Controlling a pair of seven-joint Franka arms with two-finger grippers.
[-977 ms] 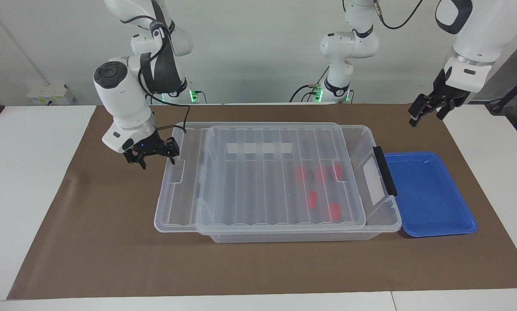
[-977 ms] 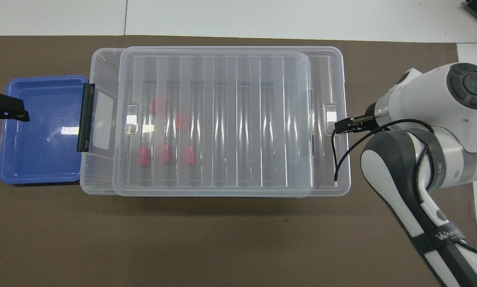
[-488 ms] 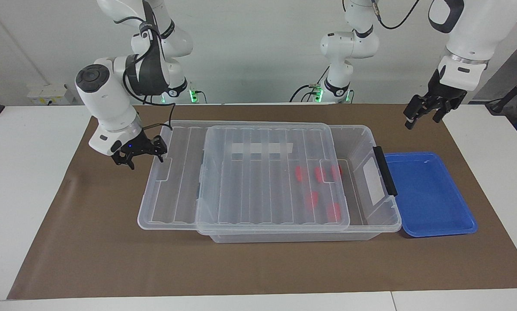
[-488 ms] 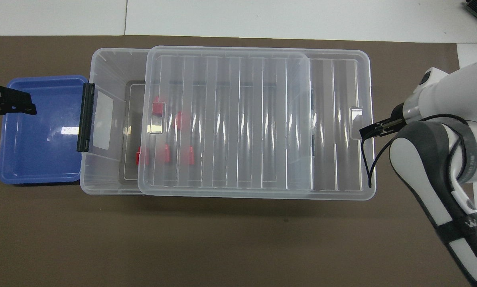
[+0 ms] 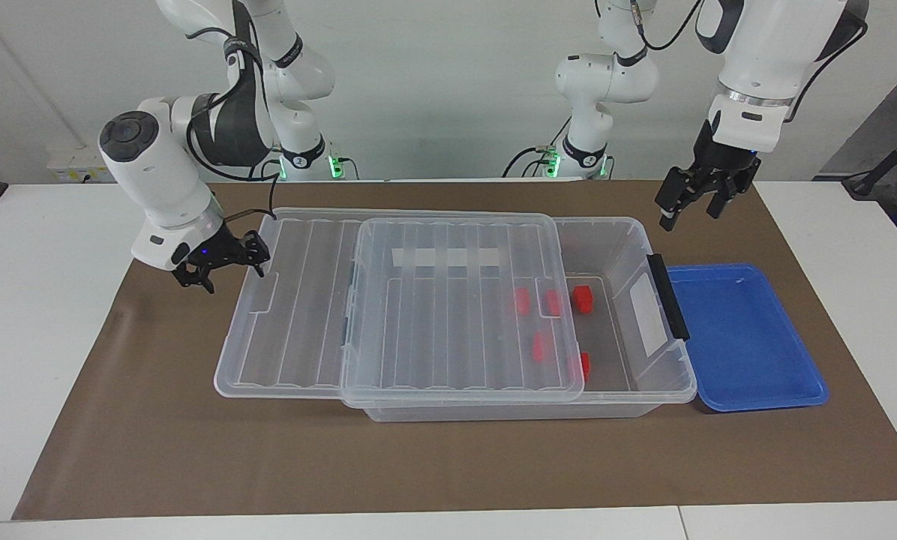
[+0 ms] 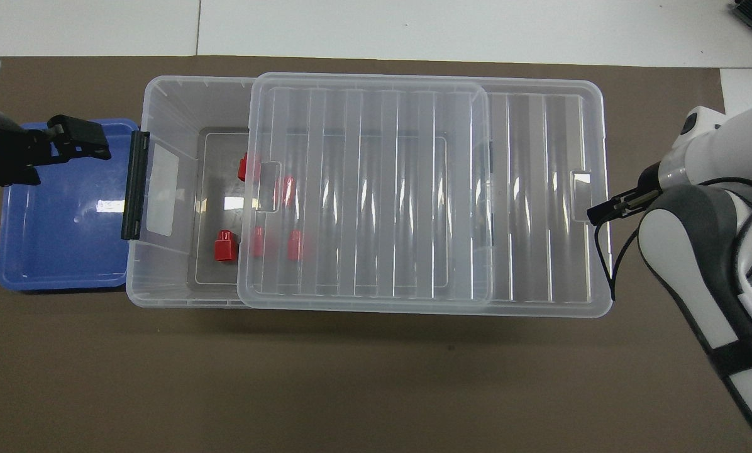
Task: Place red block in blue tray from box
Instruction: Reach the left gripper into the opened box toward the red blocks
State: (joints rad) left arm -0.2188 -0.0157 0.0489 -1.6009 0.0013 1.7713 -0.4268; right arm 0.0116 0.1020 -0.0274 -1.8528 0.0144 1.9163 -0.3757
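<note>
The clear box (image 5: 638, 241) (image 6: 168, 100) lies along the table, with its ribbed lid (image 5: 418, 315) (image 6: 414, 189) slid partway off toward the right arm's end. Several red blocks lie inside. One red block (image 5: 583, 298) (image 6: 226, 245) sits uncovered near the latch end, and others show through the lid. The blue tray (image 5: 741, 337) (image 6: 61, 239) sits against the box's black latch. My right gripper (image 5: 227, 266) (image 6: 608, 211) is open, with one finger against the lid's end rim. My left gripper (image 5: 690, 212) (image 6: 68, 141) hangs open in the air over the tray's corner beside the latch.
A brown mat (image 5: 448, 465) covers the table under everything. White tabletop (image 5: 43, 300) flanks it at both ends. A black cable (image 6: 605, 264) dangles from the right wrist beside the lid's end.
The lid has slid with the right gripper toward the right arm's end, uncovering the latch end of the box and a red block. The left gripper has moved in toward the box.
</note>
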